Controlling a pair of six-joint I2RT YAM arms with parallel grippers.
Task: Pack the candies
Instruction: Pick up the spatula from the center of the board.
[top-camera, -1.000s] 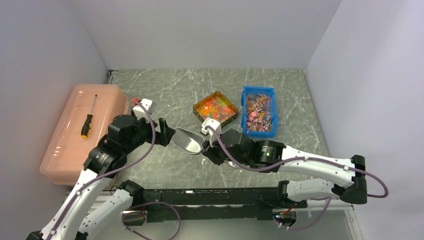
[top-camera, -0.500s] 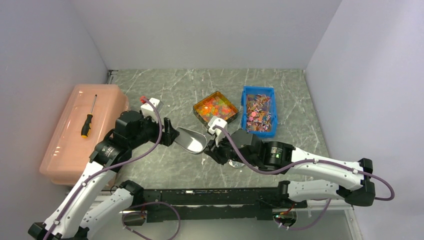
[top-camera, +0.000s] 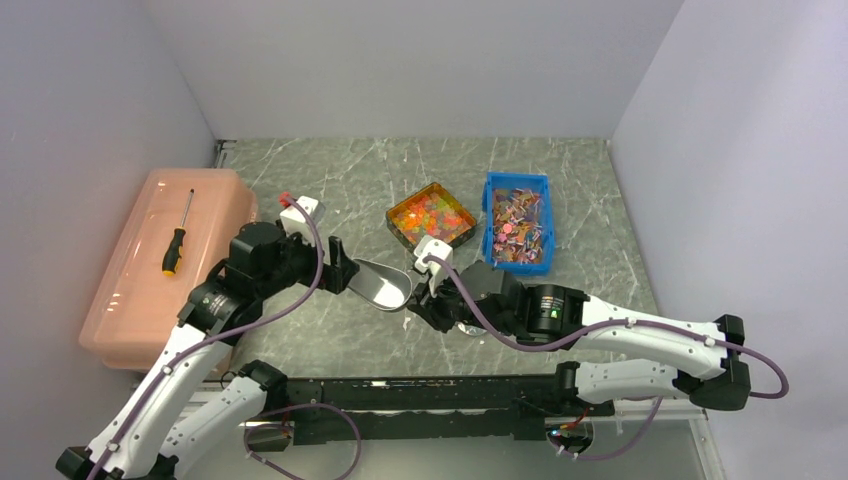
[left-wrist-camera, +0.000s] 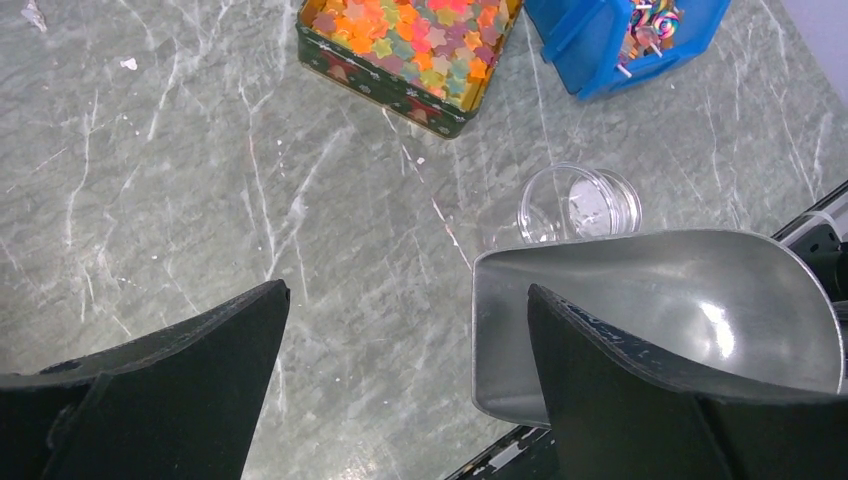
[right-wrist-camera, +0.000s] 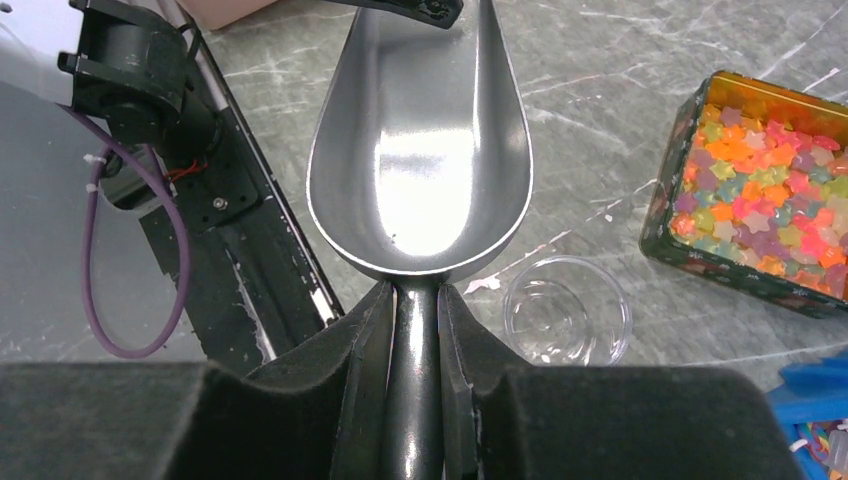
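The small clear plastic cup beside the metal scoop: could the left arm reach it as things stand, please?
Probably not directly: the shiny metal scoop, held by the right gripper, sits partly between the open left gripper and the small clear plastic cup.

Left arm (top-camera: 190, 335) bent rightward, black two-finger left gripper (left-wrist-camera: 405, 295) spread wide. Right arm (top-camera: 640, 335) reaching left, black right gripper (right-wrist-camera: 415, 300) clamped on silver metal scoop (right-wrist-camera: 420, 150) handle.

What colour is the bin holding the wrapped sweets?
The bin is blue, clearest in the top external view.
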